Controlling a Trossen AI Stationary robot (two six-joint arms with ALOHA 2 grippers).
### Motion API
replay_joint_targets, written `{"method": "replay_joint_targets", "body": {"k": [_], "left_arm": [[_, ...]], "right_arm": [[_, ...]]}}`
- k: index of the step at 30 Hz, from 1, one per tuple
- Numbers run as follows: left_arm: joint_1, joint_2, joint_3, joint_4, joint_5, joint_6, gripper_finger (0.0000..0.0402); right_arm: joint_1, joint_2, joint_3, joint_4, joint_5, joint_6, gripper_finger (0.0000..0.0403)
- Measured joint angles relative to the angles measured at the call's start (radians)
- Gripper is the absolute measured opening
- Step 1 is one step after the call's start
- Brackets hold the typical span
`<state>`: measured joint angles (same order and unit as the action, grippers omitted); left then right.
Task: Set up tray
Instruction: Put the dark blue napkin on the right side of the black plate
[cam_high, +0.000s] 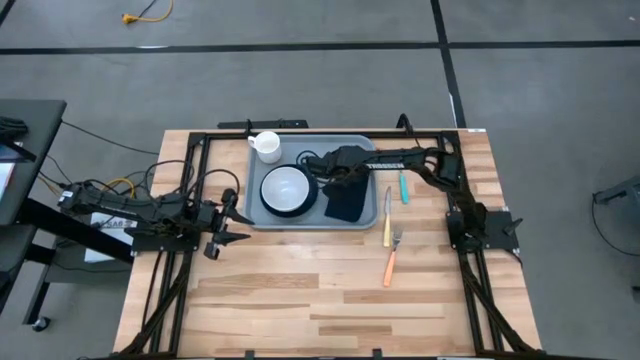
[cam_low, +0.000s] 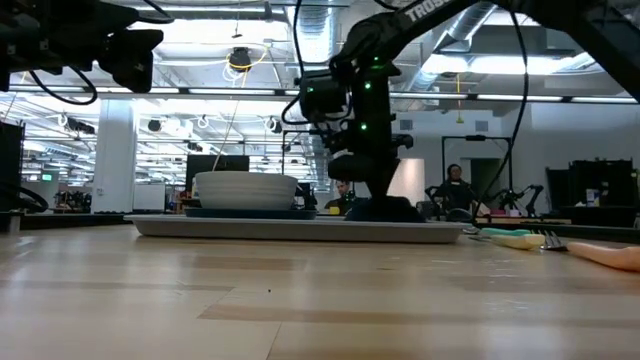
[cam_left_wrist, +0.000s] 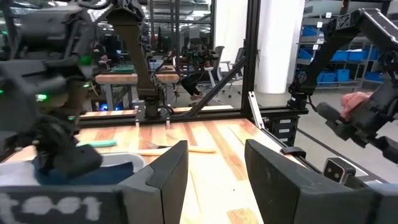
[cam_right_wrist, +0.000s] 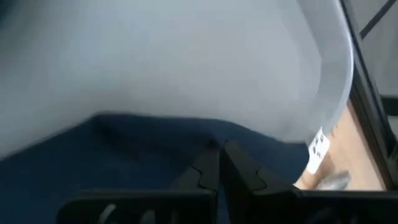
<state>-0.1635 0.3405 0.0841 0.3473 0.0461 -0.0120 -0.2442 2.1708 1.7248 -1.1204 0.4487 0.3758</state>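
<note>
right hand (cam_right_wrist: 214, 163): closed on napkin (cam_high: 343, 205), tray (cam_high: 370, 222) at 3 o'clock of bowl (cam_high: 285, 187) | left hand (cam_left_wrist: 214, 171): open, idle | risk: napkin may be dragged off tray if lifted unevenly

Robotics lab: blue-bin shelving (cam_left_wrist: 323, 59), workbenches, seated person (cam_low: 455, 188), exposed ceiling ducts (cam_low: 240, 15).

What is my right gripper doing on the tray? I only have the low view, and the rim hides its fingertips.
Observer: The right gripper looks pinched shut on the navy napkin, which lies on the tray.
Operator: Is any cutlery on the tray?
Observer: No. The knife, fork and spoon lie on the table, to the tray's right.
Operator: And the left gripper?
Observer: The left gripper is open and holds nothing, off the tray at its left side.
</note>
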Motion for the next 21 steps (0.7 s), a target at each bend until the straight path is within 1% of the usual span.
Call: {"method": "replay_joint_targets", "body": {"k": [7,10,15,18,21], "left_arm": [[0.000,0.000,0.000,-0.030,0.001,-0.008,0.0148],[0.000,0.000,-0.005,-0.026,0.001,-0.009,0.0148],[0.000,0.000,-0.007,-0.027,-0.002,-0.009,0.0148],[0.000,0.000,-0.007,-0.027,-0.001,-0.009,0.0148],[0.000,0.000,-0.007,-0.027,0.000,-0.009,0.0148]], "right_arm": [[-0.004,0.047,0.076,0.028,0.048,-0.088,0.0000],[-0.007,0.045,0.085,0.074,0.048,-0.114,0.0000],[-0.014,0.044,0.084,0.068,0.041,-0.123,0.0001],[-0.021,0.044,0.083,0.058,0.024,-0.125,0.0011],[-0.021,0.044,0.083,0.058,0.022,-0.125,0.0031]]}}
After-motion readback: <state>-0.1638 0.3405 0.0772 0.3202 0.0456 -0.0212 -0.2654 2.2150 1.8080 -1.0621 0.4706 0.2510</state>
